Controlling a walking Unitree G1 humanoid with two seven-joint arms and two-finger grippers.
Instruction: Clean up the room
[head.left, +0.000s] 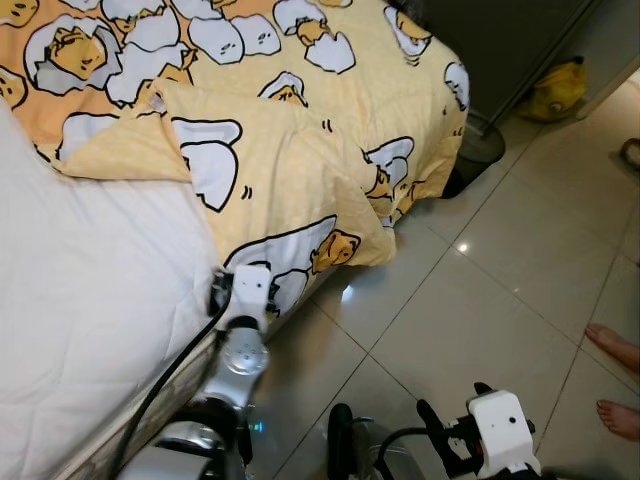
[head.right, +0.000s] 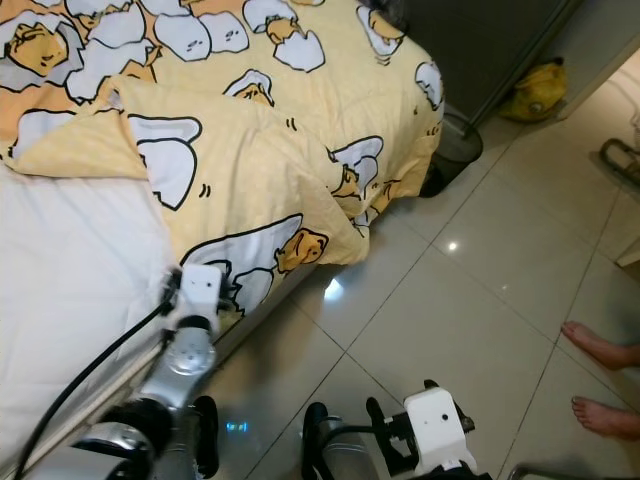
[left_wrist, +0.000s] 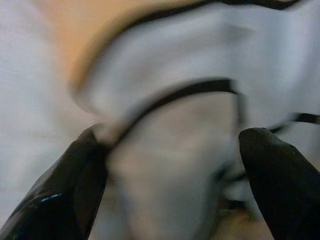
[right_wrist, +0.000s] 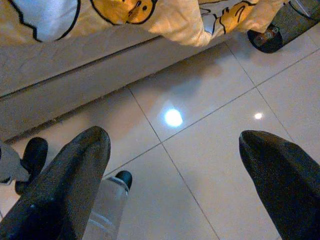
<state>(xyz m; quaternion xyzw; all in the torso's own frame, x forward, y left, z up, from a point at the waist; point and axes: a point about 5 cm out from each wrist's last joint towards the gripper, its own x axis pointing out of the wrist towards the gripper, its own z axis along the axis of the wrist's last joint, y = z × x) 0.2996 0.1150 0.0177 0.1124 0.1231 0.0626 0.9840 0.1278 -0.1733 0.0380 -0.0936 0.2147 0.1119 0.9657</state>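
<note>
A yellow blanket (head.left: 300, 150) printed with cartoon eggs lies rumpled on the bed, and one corner hangs over the side toward the floor. My left gripper (left_wrist: 172, 137) is at that hanging corner. It is open, and the white and yellow fabric (left_wrist: 175, 100) sits between its black fingers (left_wrist: 75, 175). The bare white mattress sheet (head.left: 90, 300) lies on the left of the bed. My right gripper (right_wrist: 174, 135) hangs low over the tiled floor (right_wrist: 210, 165), open with nothing between its fingers.
A person's bare feet (head.left: 615, 380) stand on the tiles at the right edge. A dark round trash bin sits by the bed's far corner next to a dark cabinet (head.left: 500, 40). A yellow bag (head.left: 555, 90) lies beyond it.
</note>
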